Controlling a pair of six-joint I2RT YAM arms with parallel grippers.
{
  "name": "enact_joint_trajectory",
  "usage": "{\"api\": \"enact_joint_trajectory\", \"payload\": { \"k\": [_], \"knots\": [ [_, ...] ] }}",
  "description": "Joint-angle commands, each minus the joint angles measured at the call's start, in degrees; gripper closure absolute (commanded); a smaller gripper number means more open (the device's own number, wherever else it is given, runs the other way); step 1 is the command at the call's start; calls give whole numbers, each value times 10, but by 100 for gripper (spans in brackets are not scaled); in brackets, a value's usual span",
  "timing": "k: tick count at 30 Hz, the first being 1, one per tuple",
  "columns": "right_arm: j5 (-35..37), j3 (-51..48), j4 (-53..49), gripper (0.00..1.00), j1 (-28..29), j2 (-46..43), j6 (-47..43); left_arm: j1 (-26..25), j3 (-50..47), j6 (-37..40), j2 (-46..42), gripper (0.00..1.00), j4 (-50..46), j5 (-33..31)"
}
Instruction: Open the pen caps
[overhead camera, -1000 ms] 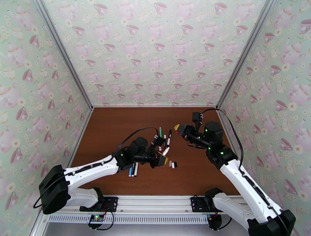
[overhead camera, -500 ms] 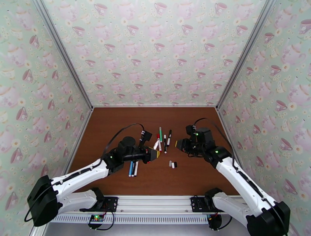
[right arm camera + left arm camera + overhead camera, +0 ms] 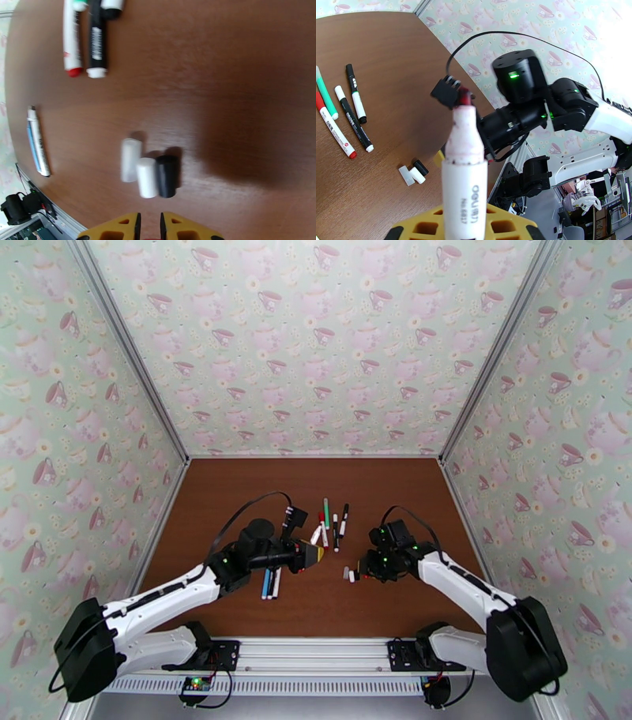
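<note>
Lowered toward the table (image 3: 237,493) since a second ago, right gripper (image 3: 149,221) hangs with fingers apart, a red cap between them. Left gripper (image 3: 317,554) pinches one uncapped pen (image 3: 465,173). Seven pens (image 3: 332,520) lie loose. Three caps (image 3: 148,171), two white and one black, cluster just beside right gripper.

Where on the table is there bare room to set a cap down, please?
The far table beyond the pens is bare, and so is the near strip between the loose caps and the front rail. The middle is crowded with pens and caps.
</note>
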Motion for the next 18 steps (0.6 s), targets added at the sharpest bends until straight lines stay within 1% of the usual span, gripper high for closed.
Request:
{"api": "enact_joint_trajectory", "payload": {
  "k": [1,11,18],
  "knots": [
    [15,10,10,84,2,23,-23,-4,-6,0,5,100,-5,-4],
    [45,34,8,80,2,70,-39,-9,-2,3,17,100,-12,-7],
    [51,53,3,78,2,97,-47,-11,4,5,34,100,-11,-5]
  ]
}}
